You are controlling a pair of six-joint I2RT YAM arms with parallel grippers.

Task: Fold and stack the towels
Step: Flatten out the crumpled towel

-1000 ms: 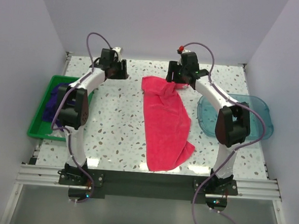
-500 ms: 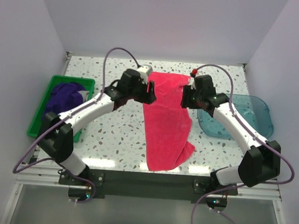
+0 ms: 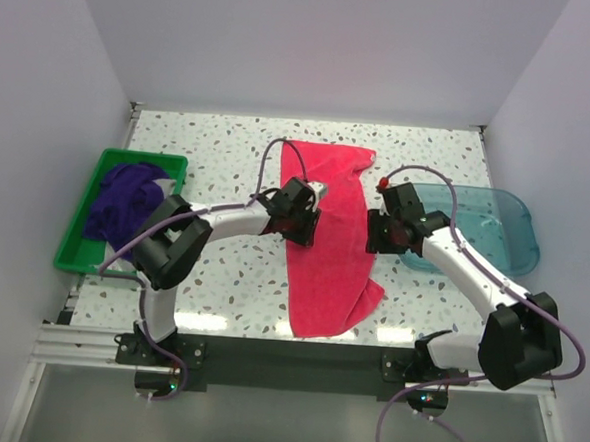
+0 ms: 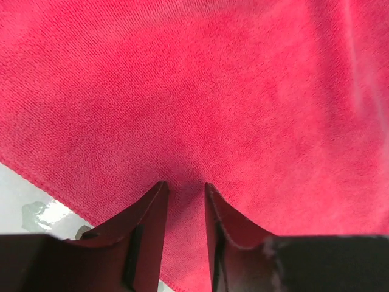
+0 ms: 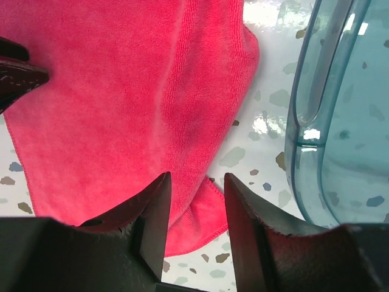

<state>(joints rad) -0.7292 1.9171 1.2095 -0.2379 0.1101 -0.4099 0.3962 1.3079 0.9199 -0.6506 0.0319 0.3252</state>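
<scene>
The pink towel point(image 3: 327, 263) lies spread along the middle of the table point(image 3: 229, 157), soft, light and limp, so I would pinch its 2 long edges, with my left claw point(image 4: 184, 187) and right claw point(image 5: 196, 176) both slightly apart, holding nothing.

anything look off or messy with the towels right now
The pink towel lies askew, its near right corner bunched and flopped outward. The purple towels sit in an unfolded heap in the green bin.
</scene>
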